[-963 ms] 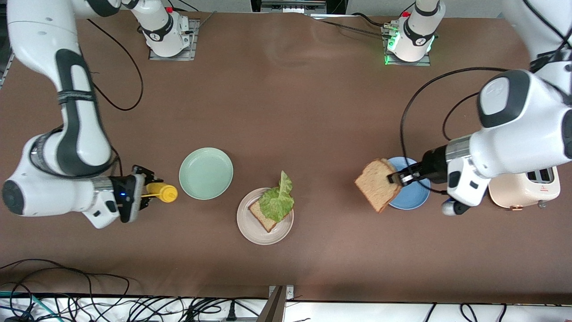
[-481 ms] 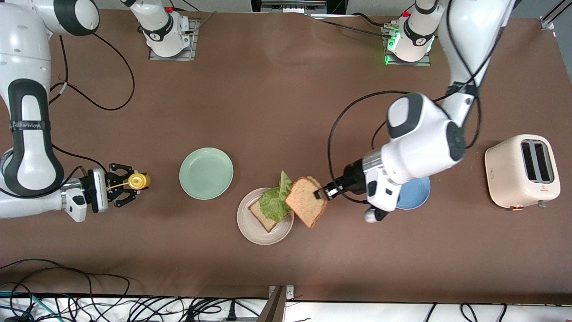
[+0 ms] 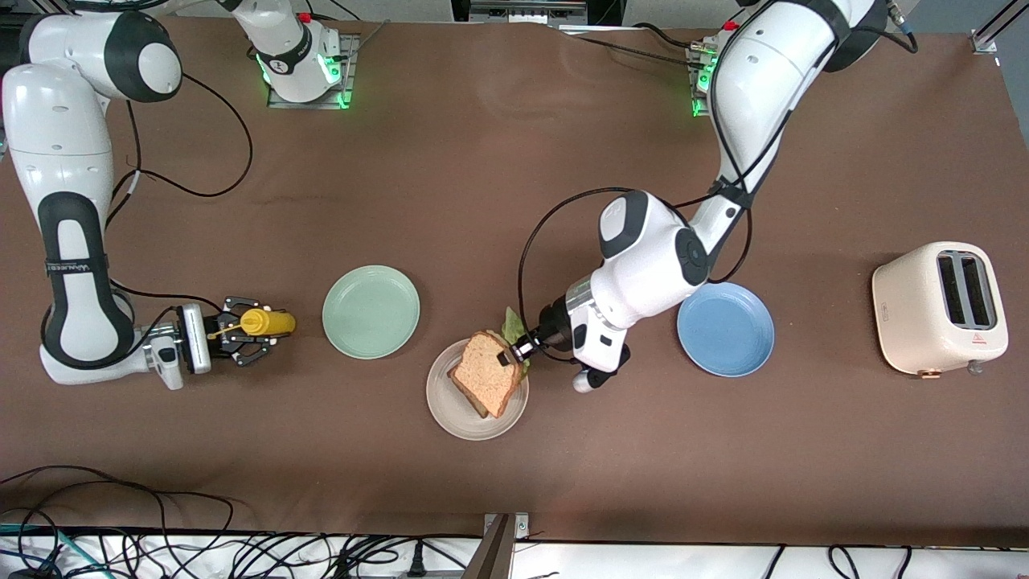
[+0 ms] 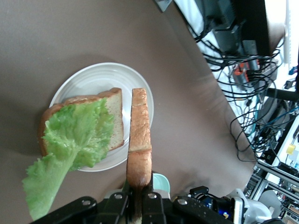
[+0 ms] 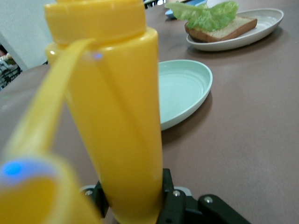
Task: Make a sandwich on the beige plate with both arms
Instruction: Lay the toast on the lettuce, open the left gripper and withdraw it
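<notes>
We see the left gripper [image 3: 508, 358] over the beige plate [image 3: 450, 412], its jaws clamped on the edge of a top bread slice [image 3: 487, 379]. In the left wrist view that slice [image 4: 139, 142] stands on edge between the closed jaws, above the plate's [image 4: 88, 80] rim. On the plate lies the bottom bread slice [image 4: 115, 112] with the lettuce leaf [image 4: 74, 140] draped over it, the leaf's stalk running out past the rim. From the front, the held slice covers most of the lettuce [image 3: 513, 325], which peeks out at about one o'clock from the plate's centre.

The right gripper [image 3: 241, 333] sits low at the right arm's end of the tabletop [image 3: 514, 201], its jaws gripping a yellow mustard bottle [image 3: 267, 322]. In the right wrist view the bottle [image 5: 112, 112] fills the foreground.

A mint green plate [image 3: 371, 311] lies at about ten o'clock from the beige plate, between it and the bottle. A blue plate [image 3: 725, 328] lies at about three o'clock from the beige plate, toward the left arm's end. A cream toaster [image 3: 939, 309] stands at three o'clock from the blue plate, well apart from it.
</notes>
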Controlling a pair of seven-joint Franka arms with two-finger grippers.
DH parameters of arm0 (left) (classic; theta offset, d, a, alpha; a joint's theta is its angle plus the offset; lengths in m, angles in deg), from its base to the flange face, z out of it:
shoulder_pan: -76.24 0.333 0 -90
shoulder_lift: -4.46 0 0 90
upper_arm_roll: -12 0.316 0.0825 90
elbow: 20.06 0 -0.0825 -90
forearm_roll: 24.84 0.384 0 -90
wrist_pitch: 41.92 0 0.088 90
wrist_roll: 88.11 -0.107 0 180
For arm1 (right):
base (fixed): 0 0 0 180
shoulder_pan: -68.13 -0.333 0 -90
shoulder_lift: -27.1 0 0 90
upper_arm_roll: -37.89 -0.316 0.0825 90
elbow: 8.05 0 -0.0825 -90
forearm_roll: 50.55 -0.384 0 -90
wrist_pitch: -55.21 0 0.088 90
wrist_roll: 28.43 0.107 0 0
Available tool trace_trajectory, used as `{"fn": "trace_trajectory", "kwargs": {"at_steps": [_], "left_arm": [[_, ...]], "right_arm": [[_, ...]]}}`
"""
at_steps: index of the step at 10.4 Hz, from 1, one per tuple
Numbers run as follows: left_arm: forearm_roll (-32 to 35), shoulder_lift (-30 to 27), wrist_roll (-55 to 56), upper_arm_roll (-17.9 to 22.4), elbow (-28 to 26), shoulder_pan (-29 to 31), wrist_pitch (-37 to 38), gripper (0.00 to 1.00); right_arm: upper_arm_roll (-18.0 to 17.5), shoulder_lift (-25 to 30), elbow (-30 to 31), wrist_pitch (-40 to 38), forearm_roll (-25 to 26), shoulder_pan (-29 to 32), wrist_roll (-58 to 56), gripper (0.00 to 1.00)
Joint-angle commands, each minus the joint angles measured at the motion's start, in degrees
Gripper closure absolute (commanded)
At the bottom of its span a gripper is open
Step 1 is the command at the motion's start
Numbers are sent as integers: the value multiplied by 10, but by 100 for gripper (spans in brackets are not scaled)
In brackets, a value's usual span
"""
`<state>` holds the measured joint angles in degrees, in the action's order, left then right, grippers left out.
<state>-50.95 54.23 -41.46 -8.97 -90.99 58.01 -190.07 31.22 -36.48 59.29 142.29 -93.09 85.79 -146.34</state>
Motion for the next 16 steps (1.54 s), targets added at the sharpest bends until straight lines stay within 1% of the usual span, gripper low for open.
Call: {"fn": "trace_trajectory", "kwargs": {"at_steps": [1,4,6,7,8,9,10,11,12,14,16], "left_arm": [[-20,17,-10,8,13,-12,-3,100],[-17,39,-13,12,14,-13,-3,100],[-17,43,-23,12,14,-16,-3,100],[-17,42,-22,11,14,-16,-3,91],[-17,42,-22,12,13,-16,-3,52],[-17,40,-23,12,13,-15,-3,34],[-17,38,-22,12,14,-12,-3,25],[-17,35,-21,12,14,-11,-3,17],[-16,30,-20,12,14,-8,-3,13],[-16,15,-20,28,14,-6,-1,0],[-16,-9,-20,38,14,1,4,0]], "right_arm": [[-10,-6,-12,-4,-24,4,-5,100],[-10,-18,-12,14,-39,-4,-5,100],[-9,-24,-11,23,-44,-11,-8,100],[-8,-29,-10,26,-44,-11,-20,100],[-7,-34,-10,27,-45,-11,-31,80],[-5,-34,-10,27,-47,-11,-42,36],[14,-34,-10,26,-77,-11,-62,0],[29,-34,-10,21,-91,-16,-70,0],[38,-34,-10,19,-92,-18,-72,0],[67,-29,-12,4,-90,-18,-72,0],[97,-22,-12,-22,-89,-18,-78,0]]}}
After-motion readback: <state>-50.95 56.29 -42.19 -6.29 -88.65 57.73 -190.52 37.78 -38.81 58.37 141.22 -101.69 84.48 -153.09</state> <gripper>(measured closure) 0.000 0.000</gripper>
